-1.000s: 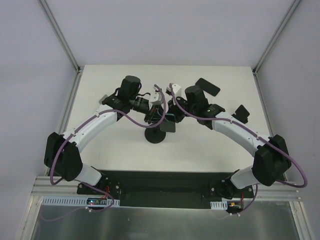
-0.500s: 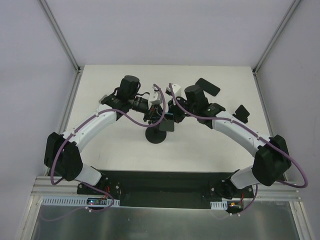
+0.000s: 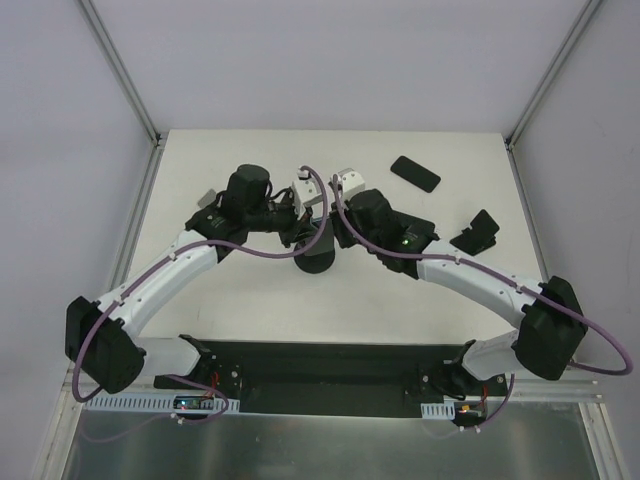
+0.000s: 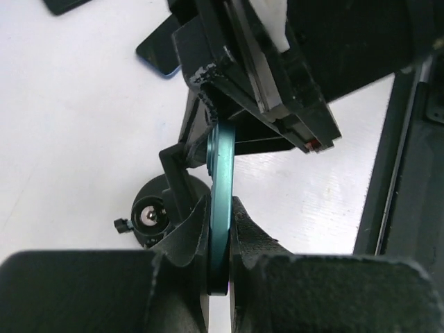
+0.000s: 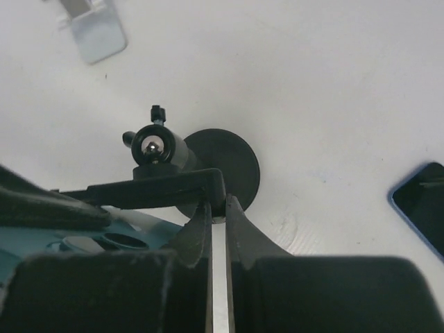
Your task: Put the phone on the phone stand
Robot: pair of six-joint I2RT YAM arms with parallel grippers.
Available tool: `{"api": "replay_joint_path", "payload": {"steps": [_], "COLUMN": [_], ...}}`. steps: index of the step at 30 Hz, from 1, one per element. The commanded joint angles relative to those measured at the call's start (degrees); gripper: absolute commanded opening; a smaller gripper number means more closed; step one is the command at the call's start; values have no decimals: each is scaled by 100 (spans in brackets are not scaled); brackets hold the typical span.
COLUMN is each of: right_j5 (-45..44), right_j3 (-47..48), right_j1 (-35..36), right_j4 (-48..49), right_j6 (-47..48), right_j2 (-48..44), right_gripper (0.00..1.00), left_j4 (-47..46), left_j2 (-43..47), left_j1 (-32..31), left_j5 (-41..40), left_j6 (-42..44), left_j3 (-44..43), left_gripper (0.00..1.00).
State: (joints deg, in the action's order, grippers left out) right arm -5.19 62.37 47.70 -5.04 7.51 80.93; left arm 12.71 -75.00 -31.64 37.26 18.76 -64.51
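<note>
My left gripper (image 4: 220, 208) is shut on a teal phone (image 4: 222, 166), held edge-on above the table. The black phone stand has a round base (image 4: 149, 218) and a flat black plate (image 5: 152, 191) on a ball joint (image 5: 152, 149). My right gripper (image 5: 216, 208) is shut on the corner of that plate, above the base disc (image 5: 232, 166). The teal phone (image 5: 69, 243) is just beside the plate; I cannot tell if it touches it. In the top view both grippers (image 3: 300, 228) (image 3: 332, 232) meet over the stand (image 3: 313, 262), and the phone shows between them.
A black phone (image 3: 414, 172) lies at the back right. Another dark phone (image 3: 416, 226) lies partly under my right arm. A small black stand (image 3: 476, 232) is at the right, and a grey stand (image 3: 207, 197) at the left behind my left arm.
Both grippers have turned while over the stand. The phone, visible beside the stand head before, is still visible between them in the top view.
</note>
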Motion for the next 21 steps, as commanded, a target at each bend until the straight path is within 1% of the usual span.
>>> {"api": "replay_joint_path", "payload": {"steps": [1, 2, 3, 4, 5, 6, 8, 9, 11, 12, 16, 17, 18, 19, 20, 21], "right_j5": [-2732, -2846, -3282, -3478, -3654, -4091, -4576, -4987, -5288, -5665, -5985, -5837, -5496, -5388, -5326, -5291], "right_j3": [-67, -76, -76, -58, 11, 47, 161, 257, 381, 512, 749, 811, 855, 830, 777, 690], "right_j1": [582, 661, 870, 1003, 1117, 1388, 1671, 1890, 2084, 2294, 2735, 2788, 2901, 2998, 3086, 3287], "right_j4": [249, 232, 205, 188, 161, 126, -5, -41, -137, -181, -155, -208, -234, -182, -121, 2], "right_j6": [-1196, -1538, -1707, -1831, -1936, -2181, -2419, -2647, -2841, -2912, -2799, -2790, -2738, -2563, -2422, -2282], "right_j2": [-350, -341, -306, -288, -262, -192, -121, -51, 28, 124, 310, 327, 319, 292, 249, 135], "right_gripper": [1, 1, 1, 1, 1, 1, 1, 1, 1, 1, 1, 11, 24, 35, 51, 56], "left_j4": [-435, -532, -724, -796, -892, -989, -1007, -1016, -1025, -1034, -1034, -1034, -1034, -1042, -1042, -1042], "left_j2": [635, 688, 741, 802, 829, 838, 829, 829, 750, 715, 610, 601, 618, 636, 645, 653], "left_j1": [88, 79, 70, 61, 61, 61, 9, -26, -27, -27, -27, -27, -18, -27, -18, -18], "left_j5": [-2951, -3065, -3214, -3538, -3689, -3699, -3892, -4006, -4015, -4059, -4007, -3972, -3850, -3753, -3734, -3534], "left_j6": [-892, -996, -1067, -1155, -1347, -1445, -1481, -1464, -1297, -1279, -1252, -1252, -1244, -1226, -1191, -1200], "left_j3": [324, 508, 605, 685, 842, 887, 861, 861, 861, 853, 844, 844, 844, 852, 852, 852], "left_gripper": [0, 0, 0, 0, 0, 0, 0, 0, 0, 0, 0, 0, 0, 0, 0, 0]}}
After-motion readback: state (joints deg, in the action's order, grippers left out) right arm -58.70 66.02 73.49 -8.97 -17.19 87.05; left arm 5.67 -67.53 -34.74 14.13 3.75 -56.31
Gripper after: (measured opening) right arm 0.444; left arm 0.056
